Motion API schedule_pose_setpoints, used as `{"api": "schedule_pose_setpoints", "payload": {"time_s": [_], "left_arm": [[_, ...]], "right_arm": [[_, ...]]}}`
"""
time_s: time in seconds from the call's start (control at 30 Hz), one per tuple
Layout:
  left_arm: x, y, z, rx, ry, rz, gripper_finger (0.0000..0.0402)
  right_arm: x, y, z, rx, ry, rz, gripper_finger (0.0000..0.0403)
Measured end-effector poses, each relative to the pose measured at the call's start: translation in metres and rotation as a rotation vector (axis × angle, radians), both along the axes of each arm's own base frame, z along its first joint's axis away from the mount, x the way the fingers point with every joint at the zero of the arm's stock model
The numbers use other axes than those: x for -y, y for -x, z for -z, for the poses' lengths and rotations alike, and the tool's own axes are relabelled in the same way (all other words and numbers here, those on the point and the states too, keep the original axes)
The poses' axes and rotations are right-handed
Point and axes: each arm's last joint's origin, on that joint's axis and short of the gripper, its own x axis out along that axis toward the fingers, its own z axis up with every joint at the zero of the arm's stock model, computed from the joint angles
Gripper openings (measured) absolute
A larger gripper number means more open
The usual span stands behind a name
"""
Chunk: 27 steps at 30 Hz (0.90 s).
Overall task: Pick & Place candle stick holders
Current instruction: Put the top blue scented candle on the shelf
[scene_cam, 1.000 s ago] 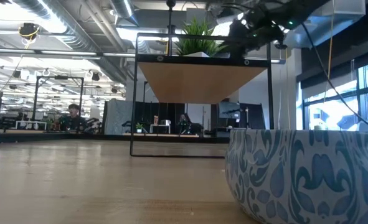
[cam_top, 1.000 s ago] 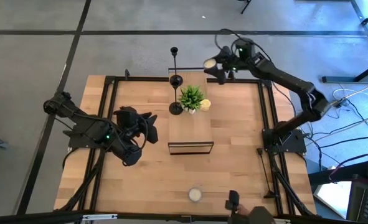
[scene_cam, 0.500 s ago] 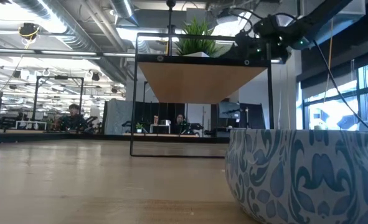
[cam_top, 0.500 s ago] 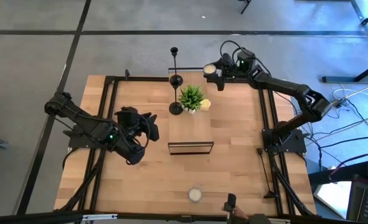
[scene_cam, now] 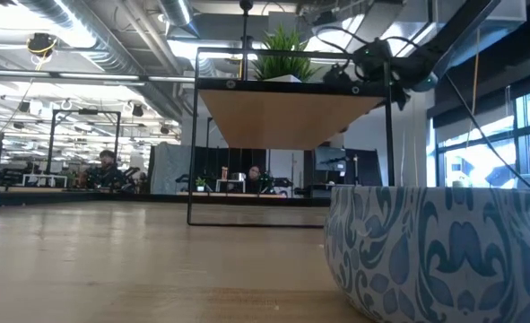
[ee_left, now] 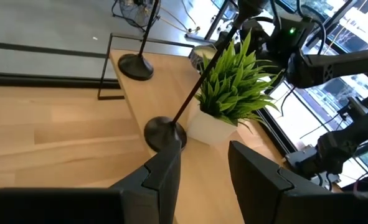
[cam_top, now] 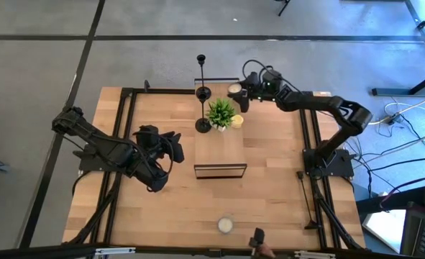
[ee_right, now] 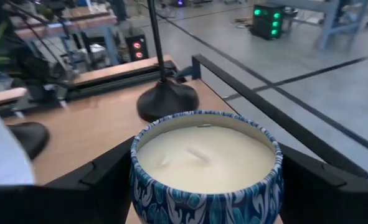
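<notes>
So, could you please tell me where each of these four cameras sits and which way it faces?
High view: overhead, straight down on the table; both arms show.
Low view: at tabletop height, level across to the raised shelf; the right arm enters from above.
Left wrist view: behind the open left gripper, facing the plant.
Right wrist view: behind the right gripper, which holds the blue patterned candle.
Shared: the left wrist and high views both show the plant beside a candle stick holder.

right gripper [cam_top: 239,91] | carried round blue-patterned white candle tin [cam_top: 234,89] leftward | reached raised wooden shelf's [cam_top: 219,147] far right corner
</notes>
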Motion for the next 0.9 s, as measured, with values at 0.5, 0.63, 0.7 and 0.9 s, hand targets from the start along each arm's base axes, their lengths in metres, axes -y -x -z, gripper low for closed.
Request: {"api": "schedule_pose_setpoints", "payload": {"time_s": [0.5, 0.63, 0.7, 0.9], "left_arm": [[0.0, 0.001, 0.0, -0.023, -0.019, 0.008, 0.0129], [0.0, 0.001, 0.0, -0.024, -0.019, 0.008, 0.0129], [0.0, 0.001, 0.0, -0.026, -0.019, 0.009, 0.0129], [0.0, 0.0, 0.001, -0.042, -0.016, 0.019, 0.0129]], "right_arm": [[-0.012, -0.013, 0.003, -0.01, 0.015, 0.055, 0.0301], [-0.012, -0.013, 0.003, -0.01, 0.013, 0.056, 0.0301], [-0.012, -0.012, 0.003, -0.013, 0.009, 0.051, 0.0301], [-0.001, -0.002, 0.004, 0.005, -0.055, -0.059, 0.0301]]}}
